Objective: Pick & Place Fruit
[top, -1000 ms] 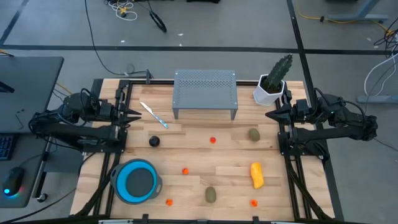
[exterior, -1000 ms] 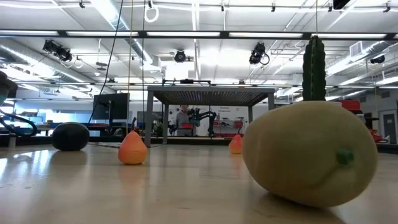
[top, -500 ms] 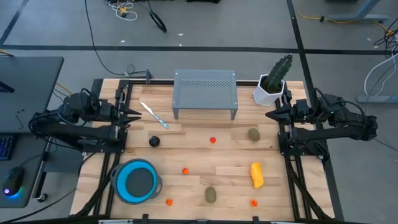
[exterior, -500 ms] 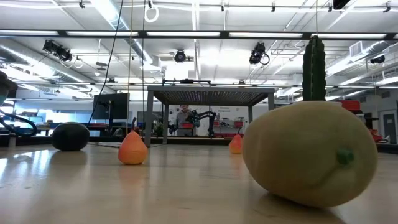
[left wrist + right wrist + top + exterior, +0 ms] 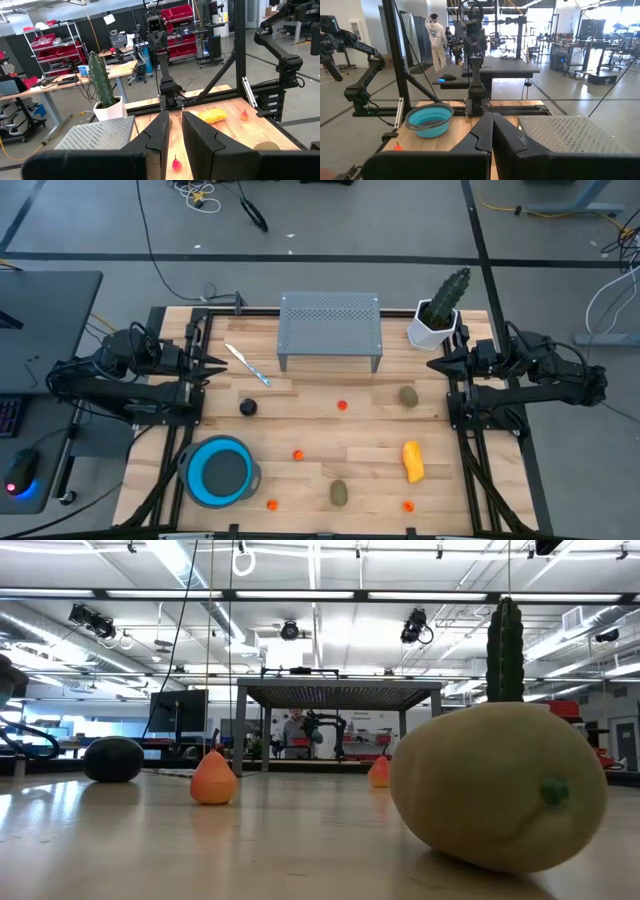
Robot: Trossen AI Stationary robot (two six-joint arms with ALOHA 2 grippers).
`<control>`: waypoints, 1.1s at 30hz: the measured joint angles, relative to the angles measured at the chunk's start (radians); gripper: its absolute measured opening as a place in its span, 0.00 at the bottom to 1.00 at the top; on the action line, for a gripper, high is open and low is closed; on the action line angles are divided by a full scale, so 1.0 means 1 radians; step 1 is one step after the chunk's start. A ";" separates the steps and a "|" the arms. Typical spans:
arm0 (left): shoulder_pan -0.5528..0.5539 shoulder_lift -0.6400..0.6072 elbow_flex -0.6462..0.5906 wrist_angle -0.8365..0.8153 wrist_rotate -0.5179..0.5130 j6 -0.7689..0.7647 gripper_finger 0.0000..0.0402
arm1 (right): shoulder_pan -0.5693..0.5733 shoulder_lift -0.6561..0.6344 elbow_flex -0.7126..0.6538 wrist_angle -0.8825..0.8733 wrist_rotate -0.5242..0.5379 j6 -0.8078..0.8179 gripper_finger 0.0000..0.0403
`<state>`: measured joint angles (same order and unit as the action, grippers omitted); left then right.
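The fruit lies loose on the wooden table: a yellow-orange oblong (image 5: pixel 412 461), two olive-brown ovals (image 5: pixel 408 395) (image 5: pixel 339 493), a dark purple ball (image 5: pixel 248 407) and several tiny orange-red balls, one at the middle (image 5: pixel 342 406). In the low view the near oval (image 5: pixel 495 785) looms large. My left gripper (image 5: pixel 222 366) hangs level above the table's left edge, with a narrow gap between its fingers (image 5: pixel 176 117) and nothing in it. My right gripper (image 5: pixel 432 364) hangs level above the right edge, shut (image 5: pixel 492 117) and holding nothing.
A blue bowl (image 5: pixel 221 471) stands at the near left. A grey perforated shelf (image 5: pixel 330 330) stands at the far middle, with a cactus in a white pot (image 5: pixel 440 310) to its right. A white-and-blue stick (image 5: pixel 247 366) lies near my left gripper.
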<state>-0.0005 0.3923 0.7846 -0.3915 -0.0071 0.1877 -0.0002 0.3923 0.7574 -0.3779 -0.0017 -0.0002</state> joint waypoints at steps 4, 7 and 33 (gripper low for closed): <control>0.000 0.000 0.000 0.000 0.000 0.000 0.15 | 0.000 0.000 0.000 0.000 0.000 0.000 0.02; 0.000 0.000 0.000 0.000 0.000 0.000 0.15 | 0.000 0.000 0.000 0.000 0.000 0.000 0.02; 0.000 0.012 0.000 0.167 0.001 -0.180 0.15 | 0.000 0.005 0.000 0.087 0.000 0.018 0.02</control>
<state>-0.0004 0.4040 0.7849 -0.2242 -0.0059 0.0073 -0.0001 0.3977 0.7574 -0.2910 -0.0021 0.0182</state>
